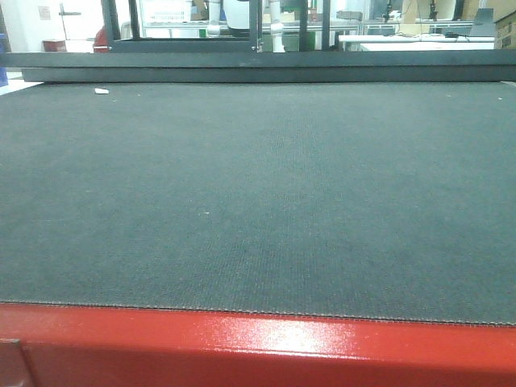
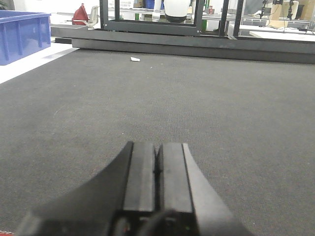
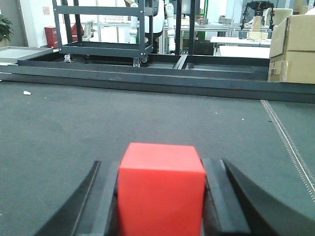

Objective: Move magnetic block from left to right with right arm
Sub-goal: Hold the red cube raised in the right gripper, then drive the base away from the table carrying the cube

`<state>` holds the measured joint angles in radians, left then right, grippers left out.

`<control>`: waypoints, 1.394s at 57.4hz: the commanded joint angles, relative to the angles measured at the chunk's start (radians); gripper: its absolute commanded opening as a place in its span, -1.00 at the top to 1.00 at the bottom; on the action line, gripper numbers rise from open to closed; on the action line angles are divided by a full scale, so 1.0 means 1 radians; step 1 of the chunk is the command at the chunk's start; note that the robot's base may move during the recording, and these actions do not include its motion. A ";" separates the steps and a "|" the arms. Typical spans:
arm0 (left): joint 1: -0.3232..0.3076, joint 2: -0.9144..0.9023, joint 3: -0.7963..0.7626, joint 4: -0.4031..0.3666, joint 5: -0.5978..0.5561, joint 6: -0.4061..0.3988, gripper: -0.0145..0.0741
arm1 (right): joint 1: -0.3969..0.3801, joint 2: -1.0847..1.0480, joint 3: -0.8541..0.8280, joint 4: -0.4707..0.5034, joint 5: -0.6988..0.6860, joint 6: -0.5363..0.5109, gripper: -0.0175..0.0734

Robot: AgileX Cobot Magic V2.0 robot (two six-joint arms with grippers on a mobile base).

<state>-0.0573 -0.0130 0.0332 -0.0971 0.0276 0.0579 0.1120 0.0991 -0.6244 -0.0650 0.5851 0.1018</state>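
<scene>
Magnetic block (image 3: 161,194): matte red cube, sharp edges, lower centre of right wrist view, clamped between black fingers of right gripper (image 3: 161,169). Left gripper (image 2: 157,157): pads pressed together. Mat (image 1: 258,201): dark woven texture (glossy red edge (image 1: 258,343) mainly in front view). Blue crate (image 2: 22,37): left wrist view only, upper left.

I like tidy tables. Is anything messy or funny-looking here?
Only one small thing: a white scrap lies alone on the dark mat near its far edge, like litter. The red block sits straight in the right gripper.
</scene>
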 commanded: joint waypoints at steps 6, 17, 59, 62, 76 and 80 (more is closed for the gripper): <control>0.002 -0.011 0.007 -0.005 -0.085 -0.006 0.96 | -0.007 0.017 -0.025 -0.008 -0.097 -0.011 0.14; 0.002 -0.011 0.007 -0.005 -0.085 -0.006 0.96 | -0.007 0.017 -0.025 -0.008 -0.097 -0.011 0.14; 0.004 -0.011 0.007 -0.005 -0.085 -0.006 0.96 | -0.007 0.017 -0.025 -0.008 -0.097 -0.011 0.14; 0.002 -0.011 0.007 -0.005 -0.085 -0.006 0.96 | -0.007 0.017 -0.025 -0.008 -0.097 -0.011 0.14; 0.002 -0.011 0.007 -0.005 -0.085 -0.006 0.96 | -0.007 0.017 -0.025 -0.008 -0.097 -0.011 0.14; 0.002 -0.011 0.007 -0.005 -0.085 -0.006 0.96 | -0.007 0.017 -0.025 -0.008 -0.097 -0.011 0.14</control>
<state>-0.0573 -0.0130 0.0332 -0.0971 0.0276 0.0579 0.1120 0.0991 -0.6244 -0.0650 0.5851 0.0997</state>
